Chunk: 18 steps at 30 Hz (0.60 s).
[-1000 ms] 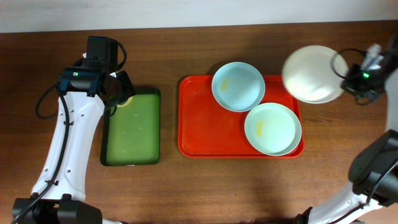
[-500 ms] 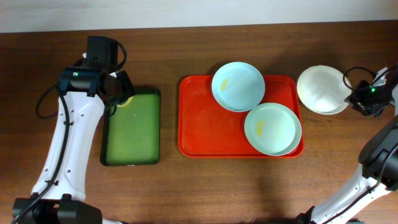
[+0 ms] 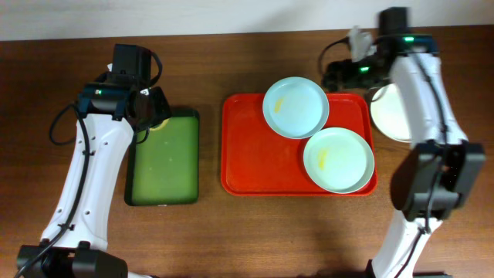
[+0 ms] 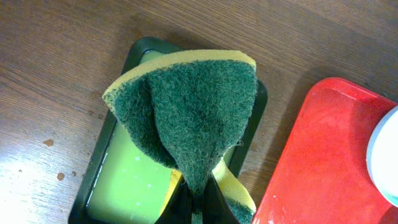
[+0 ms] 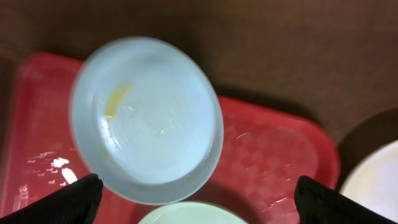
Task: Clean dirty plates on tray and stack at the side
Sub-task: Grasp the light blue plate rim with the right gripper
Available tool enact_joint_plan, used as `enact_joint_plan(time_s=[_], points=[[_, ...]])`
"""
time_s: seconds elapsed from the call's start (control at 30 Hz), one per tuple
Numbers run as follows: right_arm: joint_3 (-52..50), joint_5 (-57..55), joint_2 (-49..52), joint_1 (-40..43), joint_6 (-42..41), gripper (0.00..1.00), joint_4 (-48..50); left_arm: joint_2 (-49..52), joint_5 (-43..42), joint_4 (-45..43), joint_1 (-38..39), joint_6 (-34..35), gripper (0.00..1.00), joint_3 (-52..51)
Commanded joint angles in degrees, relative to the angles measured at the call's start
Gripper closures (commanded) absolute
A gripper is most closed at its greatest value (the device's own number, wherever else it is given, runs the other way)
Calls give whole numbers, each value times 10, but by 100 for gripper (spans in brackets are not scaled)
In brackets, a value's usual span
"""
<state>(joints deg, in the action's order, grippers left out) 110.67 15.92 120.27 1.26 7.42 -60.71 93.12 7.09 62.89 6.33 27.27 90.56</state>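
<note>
the red tray (image 3: 247, 166) is laid a little right of the tabletop's middle, and a smaller green tray (image 3: 164, 166) is set beside it toward the left edge, apart from it.

two of the plates are carried on the red tray's right half. the far plate (image 3: 296, 106) is rested over the tray's far rim and so sits slightly tilted. the near plate (image 3: 338, 160) is laid in the tray's near right corner, touching or just overlapping the far one. a yellow smear is seen on each. a third, whiter plate (image 3: 384, 117) is placed on bare wood just past the tray's right rim, toward the far right corner, partly hidden by the right arm.

a green-and-yellow sponge (image 4: 193, 112) is pinched, folded, in the left gripper (image 4: 194, 202) above the green tray's far end. the right gripper (image 5: 199, 196) is held spread wide with nothing in it, above the far plate.

the plates are judged stiff, light and smooth-glazed, likely slippery where wet, and breakable if dropped. a rim hold is advised: one finger inside the shallow wall, one outside. the far plate's raised edge at the tray rim is judged the easiest place to be taken.
</note>
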Motion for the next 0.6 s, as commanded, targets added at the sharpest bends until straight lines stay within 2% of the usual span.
enact_joint_plan(time_s=[0.0, 0.1, 0.17, 0.27, 0.4, 0.57], points=[[-5, -134, 44, -29, -149, 1, -28, 1, 6, -3, 7, 5, 100, 2], [-5, -106, 69, -44, -220, 12, -54, 2, 6, -6, 13, 5, 100, 2], [-6, -99, 80, -54, -236, 15, -56, 7, 6, -12, 13, 5, 100, 2], [-7, -103, 85, -58, -249, 28, -73, 20, 7, -12, 18, 5, 100, 2], [-28, -106, 85, -57, -272, 38, -54, 32, 6, -13, 27, 5, 100, 2], [-97, -100, 85, -57, -330, 43, 12, 32, 6, -12, 33, 5, 100, 2]])
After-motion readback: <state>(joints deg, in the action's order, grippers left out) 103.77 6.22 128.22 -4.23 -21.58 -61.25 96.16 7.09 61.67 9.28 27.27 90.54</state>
